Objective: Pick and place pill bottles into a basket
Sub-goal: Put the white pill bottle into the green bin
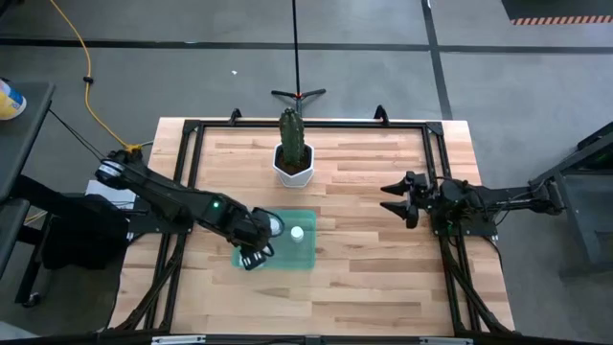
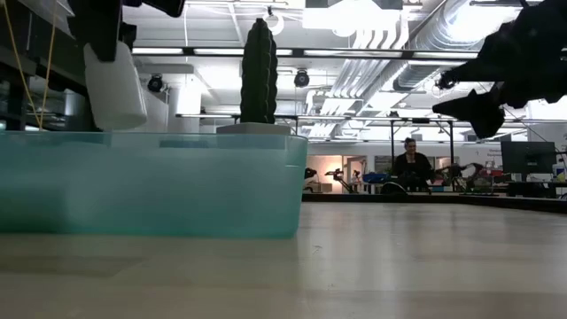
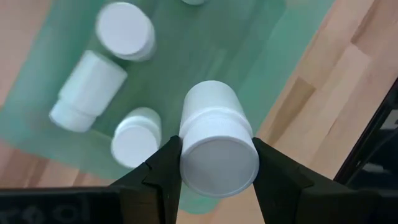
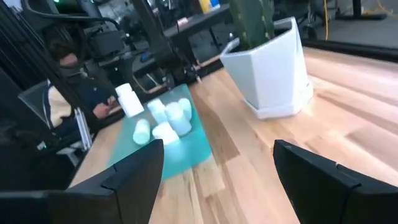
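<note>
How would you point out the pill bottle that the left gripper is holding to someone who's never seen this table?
Find the shallow translucent teal-green plastic tray in front of the white hexagonal cactus pot. Above its left end, the left gripper is shut on a small white cylindrical pill bottle. Unlike the bottles lying or standing in the tray, it hangs in the air.

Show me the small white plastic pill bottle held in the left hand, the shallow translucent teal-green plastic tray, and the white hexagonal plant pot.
Small white plastic pill bottle point(image 3: 217, 158): left wrist view, on its cap.
Shallow translucent teal-green plastic tray point(image 2: 177, 186): low view, on its near wall.
White hexagonal plant pot point(image 4: 277, 68): right wrist view, on its side wall.
</note>
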{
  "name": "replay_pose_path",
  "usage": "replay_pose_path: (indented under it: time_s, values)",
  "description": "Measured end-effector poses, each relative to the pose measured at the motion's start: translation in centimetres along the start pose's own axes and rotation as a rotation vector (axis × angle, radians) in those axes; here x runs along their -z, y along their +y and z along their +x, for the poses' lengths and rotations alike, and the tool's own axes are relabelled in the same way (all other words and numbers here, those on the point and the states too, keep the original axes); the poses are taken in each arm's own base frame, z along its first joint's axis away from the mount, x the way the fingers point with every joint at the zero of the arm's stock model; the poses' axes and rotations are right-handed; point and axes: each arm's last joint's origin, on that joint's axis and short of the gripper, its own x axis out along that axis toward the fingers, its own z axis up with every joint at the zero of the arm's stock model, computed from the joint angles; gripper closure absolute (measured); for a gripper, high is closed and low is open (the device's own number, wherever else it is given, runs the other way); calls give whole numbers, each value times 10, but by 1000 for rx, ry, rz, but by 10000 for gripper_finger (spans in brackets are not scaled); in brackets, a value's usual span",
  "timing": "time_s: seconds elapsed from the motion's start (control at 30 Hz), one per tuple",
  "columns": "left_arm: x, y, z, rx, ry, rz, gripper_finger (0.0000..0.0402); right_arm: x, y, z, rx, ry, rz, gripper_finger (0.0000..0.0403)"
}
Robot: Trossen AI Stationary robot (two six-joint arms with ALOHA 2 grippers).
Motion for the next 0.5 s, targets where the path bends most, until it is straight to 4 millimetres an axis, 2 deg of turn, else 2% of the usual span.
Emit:
replay_pose_path:
  time_s: [0.17, 0.5]
  values:
    - [-7, -3, 12, -3, 11, 31, 208, 2, -1, 0, 13, 19, 13, 110]
    - [-32, 6, 36, -14, 28, 66, 208, 4, -2, 0, 19, 36, 20, 110]
